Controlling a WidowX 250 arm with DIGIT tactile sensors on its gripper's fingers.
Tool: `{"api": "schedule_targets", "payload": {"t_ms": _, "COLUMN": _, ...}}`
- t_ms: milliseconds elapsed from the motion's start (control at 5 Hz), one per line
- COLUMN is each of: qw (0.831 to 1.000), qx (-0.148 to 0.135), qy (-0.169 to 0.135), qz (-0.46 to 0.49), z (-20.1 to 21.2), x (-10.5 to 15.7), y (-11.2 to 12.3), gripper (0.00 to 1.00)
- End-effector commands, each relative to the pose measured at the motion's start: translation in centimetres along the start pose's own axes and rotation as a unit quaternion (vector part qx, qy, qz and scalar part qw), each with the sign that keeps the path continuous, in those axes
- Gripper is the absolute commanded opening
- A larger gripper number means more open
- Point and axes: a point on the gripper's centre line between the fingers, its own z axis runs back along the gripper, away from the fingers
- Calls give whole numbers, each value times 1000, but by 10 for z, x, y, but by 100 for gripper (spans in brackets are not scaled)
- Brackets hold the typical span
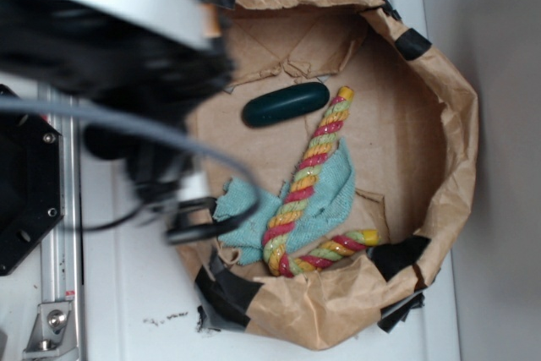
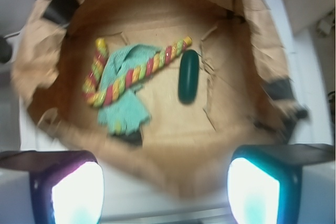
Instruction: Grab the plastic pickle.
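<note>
The paper bag [image 2: 247,14], rolled down into a wide brown bowl, sits on the white desk [image 2: 278,35] and fills most of the wrist view ahead of the fingers [image 2: 165,190]. The fingers stand wide apart with nothing between them, one pad [image 2: 77,192] glowing at the lower left and the other at the lower right, both outside the near rim of the bag. Inside, ahead and to the left of the fingers, lies a teal rag [image 2: 126,106] with a twisted red, yellow and green rope [image 2: 136,74] draped over it. The pickle [image 2: 188,76] lies on the bare bag floor ahead of the fingers, slightly toward the right pad, just beside the rope's end; whether they touch is unclear. Its long axis runs straight away from the fingers, nearly crossways to the line between the pads. This looks like the approach step: the pickle is not yet reached. The next move likely calls for travelling forward over the rim, centring above the pickle, then descending so the pads close across its narrow width, clear of the rope.
</note>
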Motion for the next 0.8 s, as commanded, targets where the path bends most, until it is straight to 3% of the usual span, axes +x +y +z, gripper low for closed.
{"api": "schedule_targets", "payload": {"t_ms": 0, "qw": 998, "qx": 60, "qy": 6, "qz": 13, "z": -83, "x": 51, "y": 2, "gripper": 100}}
{"api": "schedule_targets", "payload": {"t_ms": 200, "qw": 996, "qx": 68, "qy": 51, "qz": -9, "z": -132, "x": 33, "y": 14, "gripper": 100}}
{"api": "schedule_targets", "payload": {"t_ms": 400, "qw": 995, "qx": 74, "qy": 74, "qz": -1, "z": -166, "x": 35, "y": 37, "gripper": 100}}
{"api": "schedule_targets", "payload": {"t_ms": 600, "qw": 996, "qx": 73, "qy": 56, "qz": -24, "z": -159, "x": 35, "y": 50, "gripper": 100}}
